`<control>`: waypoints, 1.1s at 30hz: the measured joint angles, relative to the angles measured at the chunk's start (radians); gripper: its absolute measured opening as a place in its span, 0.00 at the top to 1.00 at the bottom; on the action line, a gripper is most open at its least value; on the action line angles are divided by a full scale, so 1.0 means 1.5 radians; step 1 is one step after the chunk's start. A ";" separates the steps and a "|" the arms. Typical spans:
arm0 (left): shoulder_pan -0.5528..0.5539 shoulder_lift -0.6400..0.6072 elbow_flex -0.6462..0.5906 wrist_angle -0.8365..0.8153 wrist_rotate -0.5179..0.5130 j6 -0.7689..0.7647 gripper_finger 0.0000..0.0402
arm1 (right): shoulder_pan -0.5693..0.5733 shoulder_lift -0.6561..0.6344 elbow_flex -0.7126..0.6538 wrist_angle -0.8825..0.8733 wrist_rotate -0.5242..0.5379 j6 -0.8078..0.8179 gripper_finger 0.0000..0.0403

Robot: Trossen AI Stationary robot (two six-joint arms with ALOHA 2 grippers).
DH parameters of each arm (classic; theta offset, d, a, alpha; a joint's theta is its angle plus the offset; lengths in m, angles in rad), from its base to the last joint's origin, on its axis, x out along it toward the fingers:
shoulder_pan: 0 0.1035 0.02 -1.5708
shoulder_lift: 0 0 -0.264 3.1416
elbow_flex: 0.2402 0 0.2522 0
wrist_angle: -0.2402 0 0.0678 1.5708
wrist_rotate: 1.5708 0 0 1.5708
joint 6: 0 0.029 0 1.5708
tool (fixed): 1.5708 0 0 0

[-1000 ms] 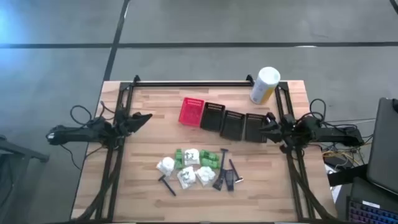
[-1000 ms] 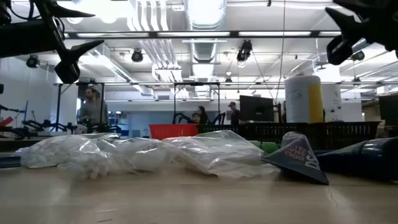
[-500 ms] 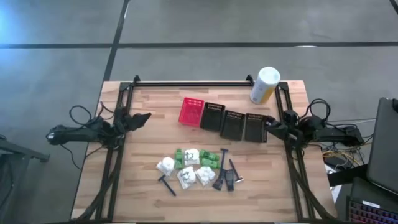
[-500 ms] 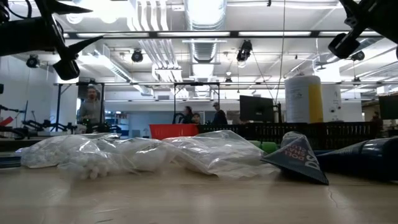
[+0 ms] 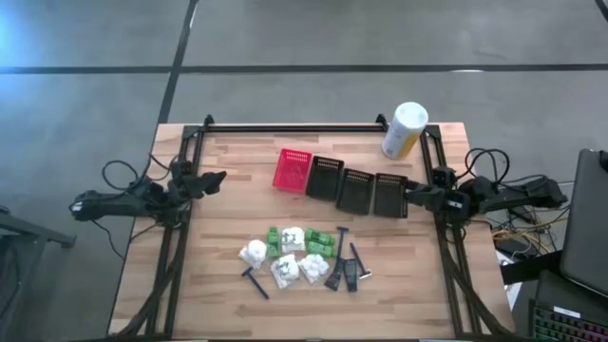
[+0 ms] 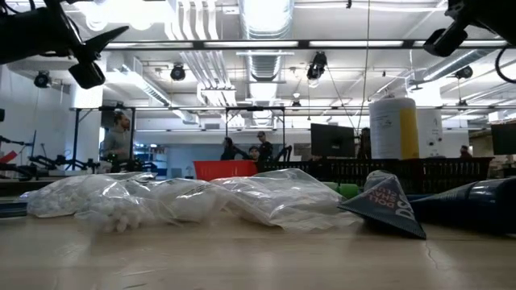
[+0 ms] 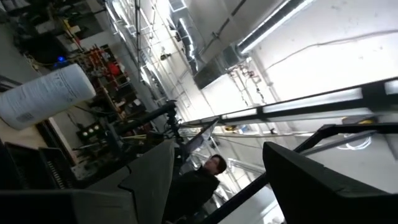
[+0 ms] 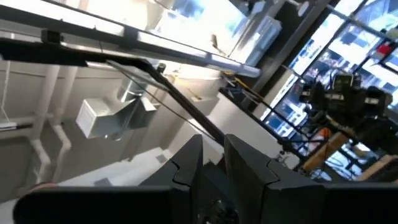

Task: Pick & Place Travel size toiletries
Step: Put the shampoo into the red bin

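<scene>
The travel size toiletries lie in a loose pile on the wooden table near its front middle: green packets [image 5: 319, 240], white crinkly pouches [image 5: 254, 253], slim black razors [image 5: 255, 282] and black flat sticks [image 5: 351, 273]. The pouches lie across the lower left and middle of the low view [image 6: 177, 197]. My left gripper [image 5: 217, 178] hovers open at the table's left side, tipped upward [image 7: 217, 155]. My right gripper [image 5: 410, 190] hovers shut at the right side, beside the rightmost black basket, also tipped upward [image 8: 213, 146]. Both are far from the pile and hold nothing.
A red slotted basket [image 5: 293, 171] and three black ones [image 5: 356, 188] stand in a row across the table's middle. A tall white-and-yellow canister [image 5: 406, 130] stands at the far right corner. Dark frame rails run along the left, right and far edges. People stand in the room behind [image 6: 118, 133].
Both grippers have risen a little in the low view and drawn back slightly, the left toward the table's left edge and the right toward its right edge. The toiletries have not moved.
</scene>
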 joint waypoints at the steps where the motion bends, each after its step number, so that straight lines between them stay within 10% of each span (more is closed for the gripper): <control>1: 0.000 0.003 0.001 -0.001 0.000 0.006 0.37 | 0.003 0.022 0.000 0.014 0.001 0.000 0.82; 18: 0.000 0.070 0.003 -0.006 0.033 -0.007 0.37 | 0.022 0.322 0.120 0.029 0.005 -0.051 0.78; 33: 0.000 0.071 0.003 -0.020 0.035 -0.048 0.37 | 0.022 0.389 0.162 0.024 -0.009 -0.043 0.90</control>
